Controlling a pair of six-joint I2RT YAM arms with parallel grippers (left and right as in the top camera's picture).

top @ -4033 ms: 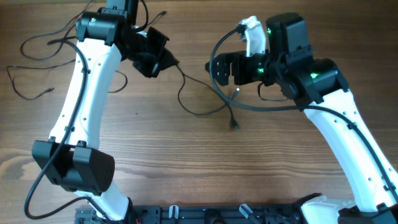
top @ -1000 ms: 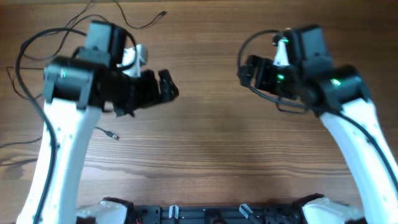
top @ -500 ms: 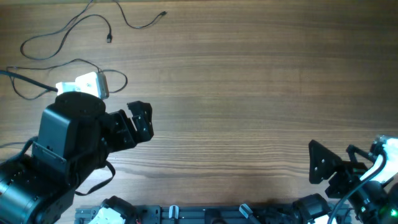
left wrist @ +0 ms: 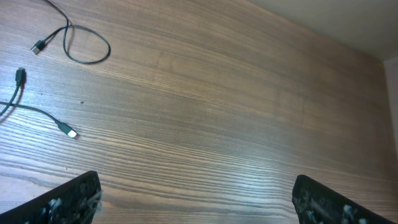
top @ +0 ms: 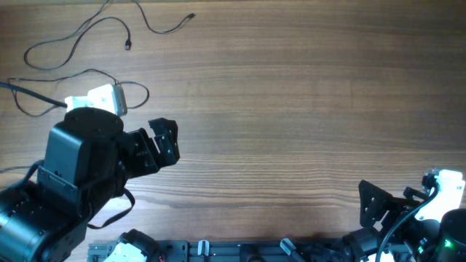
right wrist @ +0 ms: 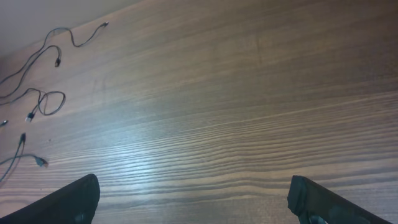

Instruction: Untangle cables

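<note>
Three thin black cables lie spread apart at the table's far left: one ends in a plug (top: 128, 45), one in a plug (top: 191, 15), and a third forms a loop (top: 147, 92). My left gripper (top: 164, 142) is open and empty, near the left front, below that loop. In the left wrist view the left gripper (left wrist: 199, 208) spans bare wood, with a looped cable (left wrist: 109, 48) and a silvery plug (left wrist: 71, 132) far ahead on the left. My right gripper (top: 378, 206) is open and empty at the front right corner. The right gripper (right wrist: 199, 208) sees cables (right wrist: 57, 62) far off left.
The wooden table (top: 291, 109) has a black rail (top: 240, 251) along its near edge. Each arm's own thicker black wire hangs beside it. A white part (top: 98, 98) of the left arm sits over the third cable's run.
Both arms have drawn back from the table's middle to the near edge and stand open. In the last half second only the right arm shifted slightly. The cables lie still.
</note>
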